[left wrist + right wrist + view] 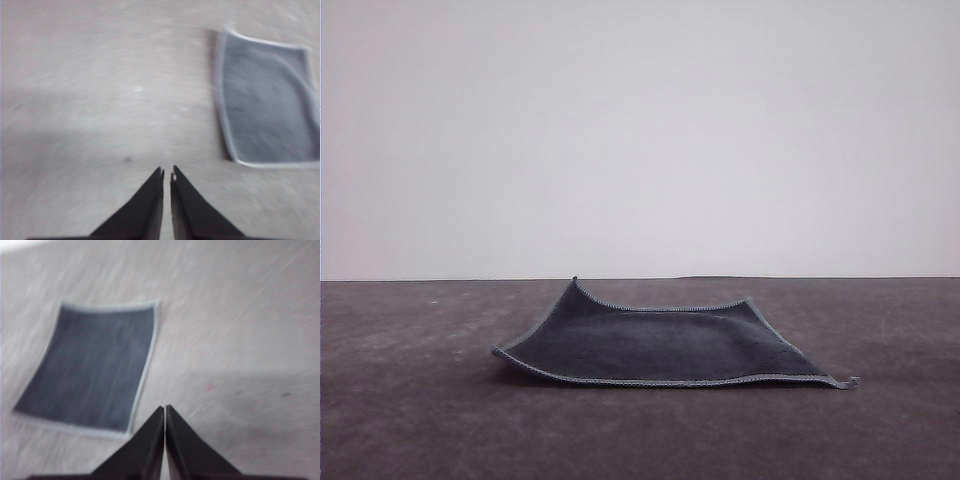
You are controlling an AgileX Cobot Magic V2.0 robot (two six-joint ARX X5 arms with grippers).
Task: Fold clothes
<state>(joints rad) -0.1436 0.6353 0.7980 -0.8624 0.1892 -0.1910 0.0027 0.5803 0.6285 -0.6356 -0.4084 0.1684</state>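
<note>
The clothes [660, 345] are one small square cloth lying spread on the table, dark grey face up, with light grey stitched edging and slightly curled corners. In the left wrist view the cloth [267, 107] lies apart from my left gripper [166, 173], whose black fingers are shut with nothing between them, above bare table. The right wrist view, blurred, has the cloth [92, 365] close beside my right gripper [165, 409], which is shut and empty, its tips just off the cloth's near edge.
The table [420, 420] is a flat dark grey surface reaching back to a plain pale wall [640, 130]. A small dark speck [127, 159] and a faint reddish mark [210, 387] sit on the tabletop.
</note>
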